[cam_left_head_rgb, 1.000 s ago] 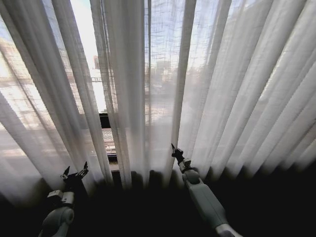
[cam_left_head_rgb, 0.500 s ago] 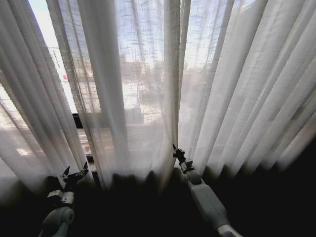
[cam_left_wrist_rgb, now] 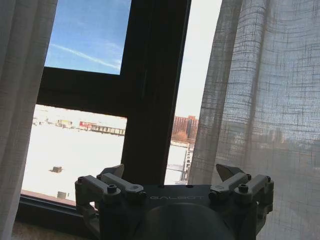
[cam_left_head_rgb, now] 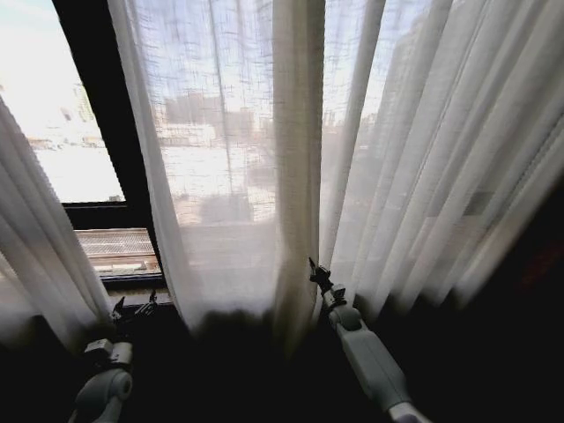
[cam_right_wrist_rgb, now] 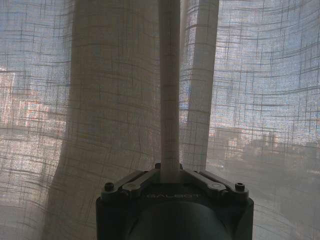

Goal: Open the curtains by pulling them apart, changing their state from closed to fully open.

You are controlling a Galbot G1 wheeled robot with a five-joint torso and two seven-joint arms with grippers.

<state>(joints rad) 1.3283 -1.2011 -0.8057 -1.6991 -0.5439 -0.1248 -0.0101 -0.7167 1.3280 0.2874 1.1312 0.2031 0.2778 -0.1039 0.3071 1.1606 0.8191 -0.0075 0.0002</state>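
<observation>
The right gripper (cam_right_wrist_rgb: 170, 172) pinches a pleat of the curtains (cam_right_wrist_rgb: 169, 90) rising straight above it; the left gripper (cam_left_wrist_rgb: 172, 177) gapes empty before the black window frame (cam_left_wrist_rgb: 150, 100).

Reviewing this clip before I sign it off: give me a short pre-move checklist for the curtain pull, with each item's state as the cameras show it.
1. Right gripper shut on a pleat of the sheer white pleated right curtain panel: ok.
2. Left gripper open and holding nothing: ok, its fingers stand apart in front of the black window frame bar.
3. Gap between the panels: ok, bare glass shows beside the sheer white left curtain panel.
4. Curtains fully open: not ok, the right panel covers most of the window.
5. Fabric free of snags at the top rail: cannot tell, the rail is out of frame.
</observation>
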